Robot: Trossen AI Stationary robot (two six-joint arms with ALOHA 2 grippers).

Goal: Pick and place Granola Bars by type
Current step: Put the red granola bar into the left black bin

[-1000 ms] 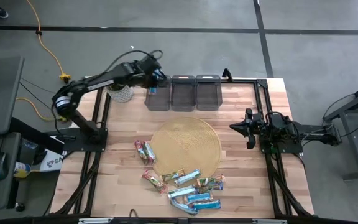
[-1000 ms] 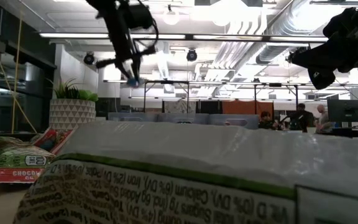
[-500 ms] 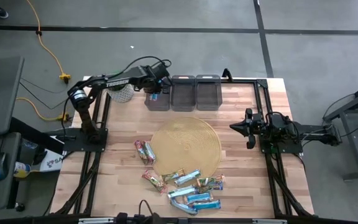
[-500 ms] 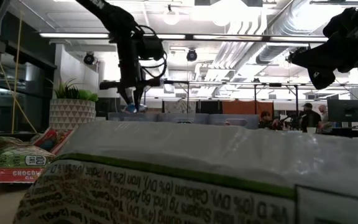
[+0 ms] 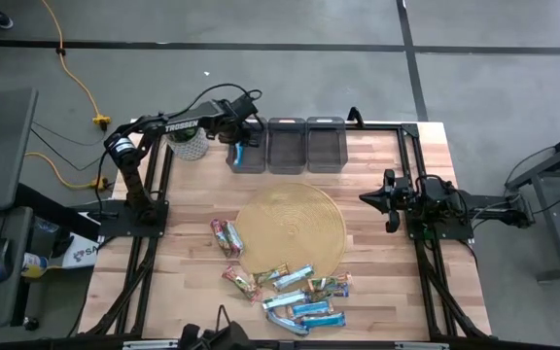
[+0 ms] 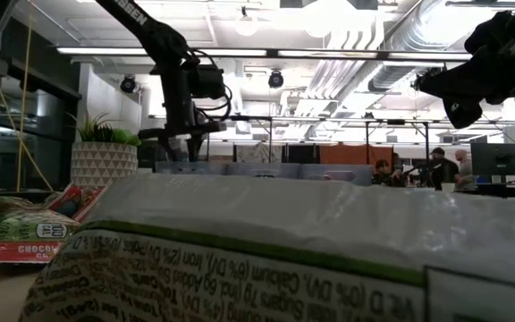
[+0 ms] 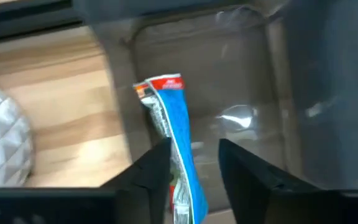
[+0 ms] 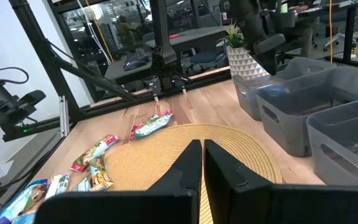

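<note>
My left gripper (image 5: 241, 139) hangs over the leftmost of three grey bins (image 5: 246, 160) at the table's far edge, pointing steeply down with its fingers apart. A blue-and-white granola bar (image 7: 174, 130) lies in the bin (image 7: 247, 74), below the fingers. Several more granola bars (image 5: 299, 292) lie near the front edge, partly on a round woven mat (image 5: 290, 228). Two red ones (image 5: 227, 236) lie at the mat's left. My right gripper (image 8: 202, 168) waits shut at the table's right side. In my left wrist view the blue bar runs along the inner side of one finger. The other finger stands clear of the bar. Whether the near finger touches the wrapper, I cannot tell.
The other two grey bins (image 5: 287, 146) (image 5: 326, 144) stand to the right of the first. A white faceted plant pot (image 5: 191, 146) sits just left of the bins. In the low view a large wrapper (image 6: 257, 250) fills the foreground. Bare wood lies between the mat and the bins.
My left gripper has come down over the leftmost bin, moving a little toward the table's near edge and carrying the blue bar with it. The bar now lies in the bin.
</note>
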